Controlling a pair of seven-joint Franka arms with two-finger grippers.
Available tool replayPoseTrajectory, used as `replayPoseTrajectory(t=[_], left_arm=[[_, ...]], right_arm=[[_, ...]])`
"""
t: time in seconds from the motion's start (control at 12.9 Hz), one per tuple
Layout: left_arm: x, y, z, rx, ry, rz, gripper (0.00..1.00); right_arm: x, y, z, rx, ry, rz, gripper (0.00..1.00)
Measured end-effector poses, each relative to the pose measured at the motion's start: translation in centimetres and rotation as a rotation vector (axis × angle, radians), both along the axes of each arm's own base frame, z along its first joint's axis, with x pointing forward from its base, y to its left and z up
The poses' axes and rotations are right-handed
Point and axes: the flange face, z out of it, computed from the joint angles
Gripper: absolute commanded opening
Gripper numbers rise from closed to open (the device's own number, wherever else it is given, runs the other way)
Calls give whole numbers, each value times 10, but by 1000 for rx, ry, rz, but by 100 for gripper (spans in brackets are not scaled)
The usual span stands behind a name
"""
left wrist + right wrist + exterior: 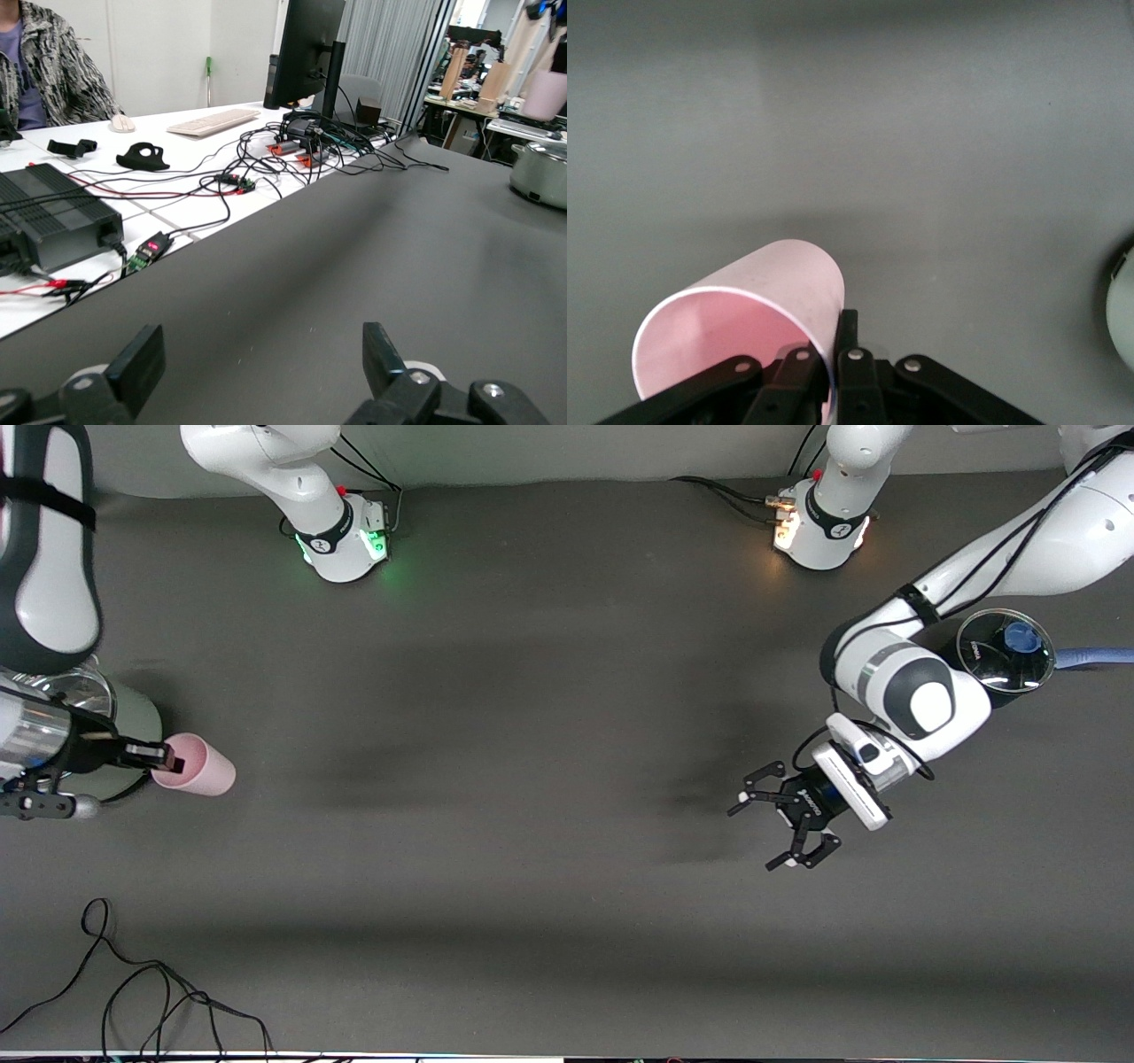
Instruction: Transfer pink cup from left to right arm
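Observation:
The pink cup (199,766) is tipped on its side, high over the table at the right arm's end, beside a pale green pot. My right gripper (173,762) is shut on its rim. In the right wrist view the cup (744,310) has one finger inside the mouth and one outside, with the gripper (833,341) pinching the wall. My left gripper (784,819) is open and empty, high over bare table at the left arm's end. Its spread fingers show in the left wrist view (261,354) with nothing between them.
The pale green pot (133,717) with a glass lid stands under my right wrist and shows in the right wrist view (1123,310). A black pot with a blue-knobbed glass lid (1005,651) stands by the left arm. Loose cables (151,992) lie at the near edge.

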Motion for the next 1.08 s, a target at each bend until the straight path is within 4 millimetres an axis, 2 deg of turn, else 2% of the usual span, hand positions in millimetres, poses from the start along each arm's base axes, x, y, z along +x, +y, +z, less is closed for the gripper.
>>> replayPoseTrajectory(t=[0.15, 0.31, 0.46, 0.54, 0.7, 0.93, 1.08], left_arm=[[3, 19, -21, 12, -20, -47, 99], [4, 38, -44, 19, -27, -93, 99], [6, 57, -58, 28, -17, -150, 99], [8, 65, -58, 35, 12, -186, 99], [15, 88, -45, 66, 88, -241, 99], [21, 128, -20, 99, 183, -276, 99], [23, 147, -7, 131, 262, -293, 100]], right_arm=[[-6, -3, -44, -15, -33, -3, 0], [-17, 4, -85, -35, -75, -1, 0], [-31, 13, -123, -59, -119, 7, 0], [-38, 15, -136, -68, -134, 13, 0], [-46, 14, -155, -89, -164, 42, 0], [-48, 5, -184, -130, -195, 67, 0], [-46, 3, -204, -156, -200, 71, 0]])
